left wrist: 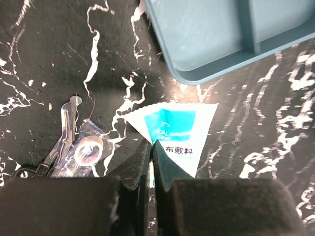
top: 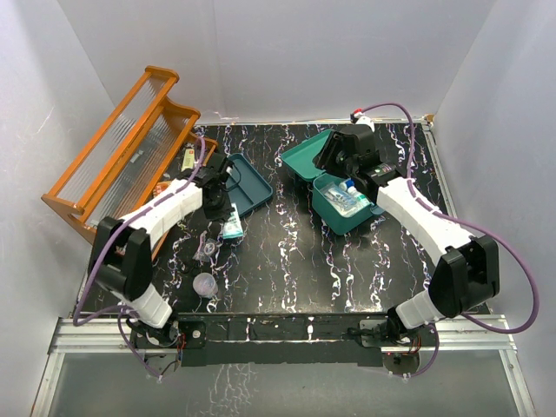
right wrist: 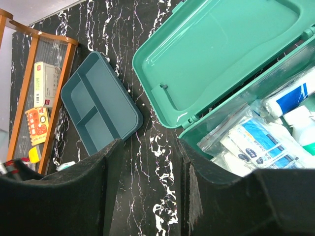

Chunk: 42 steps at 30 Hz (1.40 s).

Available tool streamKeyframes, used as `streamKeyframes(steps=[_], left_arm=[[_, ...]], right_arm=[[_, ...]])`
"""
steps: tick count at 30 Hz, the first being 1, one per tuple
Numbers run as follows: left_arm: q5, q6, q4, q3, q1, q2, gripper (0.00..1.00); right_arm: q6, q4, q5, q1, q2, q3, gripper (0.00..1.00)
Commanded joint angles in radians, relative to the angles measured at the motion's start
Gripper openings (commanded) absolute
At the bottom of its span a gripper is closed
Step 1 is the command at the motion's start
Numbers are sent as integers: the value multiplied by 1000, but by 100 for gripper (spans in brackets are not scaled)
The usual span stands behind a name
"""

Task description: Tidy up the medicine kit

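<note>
On the left half of the black marbled table (top: 295, 261), the left gripper (left wrist: 151, 145) is reaching down with its jaws clenched together. It is pinching the near edge of a flat white-and-blue packet (left wrist: 177, 130) that is held up off the tabletop. Just beyond the packet, the flat divided tray (left wrist: 211, 34) of the medicine kit is sitting on the table, its near corner close to the packet but not touching it. To the left of the fingers, a small roll (left wrist: 87, 150) in a clear wrapper is lying beside a thin metal tool (left wrist: 65, 130).

The medicine kit (top: 343, 221) is sitting on the right half of the table, well apart from its tray, with its lid (right wrist: 221, 54) lying open on the side facing the tray. Sealed pouches (right wrist: 256, 142) and a white tube with blue print (right wrist: 290, 96) are lying inside the box.

The right gripper (right wrist: 150, 145) is hovering by the kit's hinge side with its jaws standing apart and grasping nothing; only tabletop is showing in the gap.

An orange wooden rack (top: 122, 143) is leaning at the far left corner, with a few small boxes (right wrist: 45, 83) lying within its frame.
</note>
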Motion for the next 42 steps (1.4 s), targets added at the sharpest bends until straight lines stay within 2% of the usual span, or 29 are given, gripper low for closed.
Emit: streamKeyframes(steps=[1,9,20,35,40,42], left_arm=[[-32,-47,21,46,22,-104,0],[-100,-178,69,183,40,-10,0],[-124,-295,62,255,67,155,0],[-95,-282,30,324,77,314,0],[-18,-257,29,332,79,345,4],[-6,-247,15,344,79,359,10]], right_arm=[[-2,60,22,6,-49,10,42],[-19,49,35,6,-72,8,42],[-74,37,36,5,-66,18,42],[-122,32,20,9,-62,15,43],[-136,31,44,21,-72,8,43],[-142,31,54,28,-73,9,43]])
